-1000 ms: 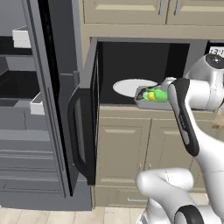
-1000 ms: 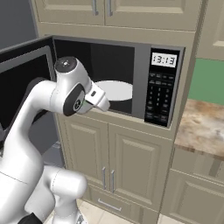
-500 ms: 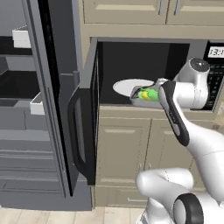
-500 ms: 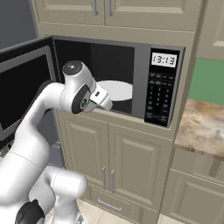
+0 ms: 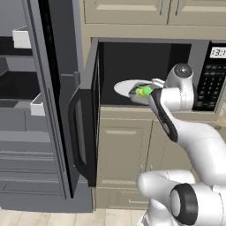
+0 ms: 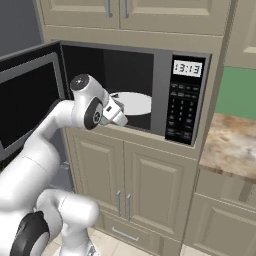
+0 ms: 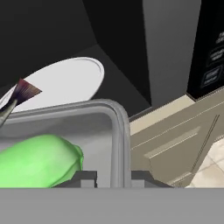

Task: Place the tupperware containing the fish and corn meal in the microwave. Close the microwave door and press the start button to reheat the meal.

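My gripper [image 5: 149, 93] is shut on the near wall of the tupperware [image 5: 140, 93], a shallow pale grey container. In the hand view the wall [image 7: 118, 131] sits between my fingertips [image 7: 85, 177]. Inside lie the green lump of the fish and corn meal [image 7: 39, 159] and a fanned brown tail [image 7: 24, 92]. The tupperware hangs at the mouth of the open microwave [image 5: 145, 57], over the near edge of the white turntable plate [image 5: 126, 86]. The microwave door [image 5: 88, 128] stands swung wide to the left. In the right base view the gripper [image 6: 117, 112] is in front of the turntable plate [image 6: 135, 102].
The keypad panel [image 6: 182, 107] and display [image 6: 186, 68] are right of the cavity. An open fridge with white bins [image 5: 37, 106] stands left of the microwave door. Cabinet doors [image 6: 135, 185] are below, and a stone counter [image 6: 230, 145] lies to the right.
The arm has carried the tupperware a little left and further into the microwave opening, over the plate's edge. The grip has not changed.
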